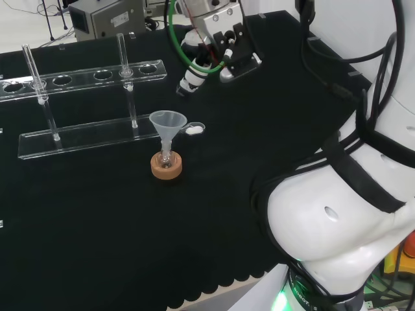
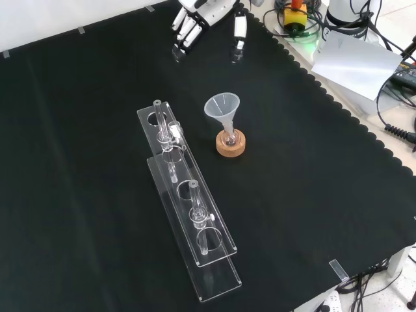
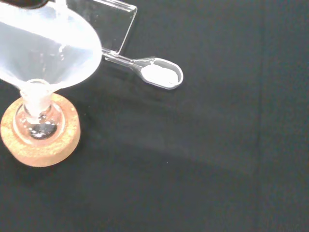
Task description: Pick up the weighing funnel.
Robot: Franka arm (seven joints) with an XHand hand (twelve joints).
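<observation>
Just right of the funnel (image 1: 168,120) in the head view, the weighing funnel (image 1: 194,129) lies on the cloth (image 1: 97,214); the hand (image 1: 217,45) hangs farther off, fingers relaxed.

The funnel (image 2: 222,106) stands mouth up with its stem in a small flask (image 1: 166,157) on a cork ring (image 2: 232,144). It is well apart from the hand (image 2: 192,23); in the front view it is below the hand and a little to the right. A clear rack (image 2: 188,214) with two upright test tubes (image 1: 122,55) lies on the black cloth (image 1: 97,246) even farther from the hand, past the funnel. In the head view a grey box (image 1: 107,18) stands up and left of the hand.
</observation>
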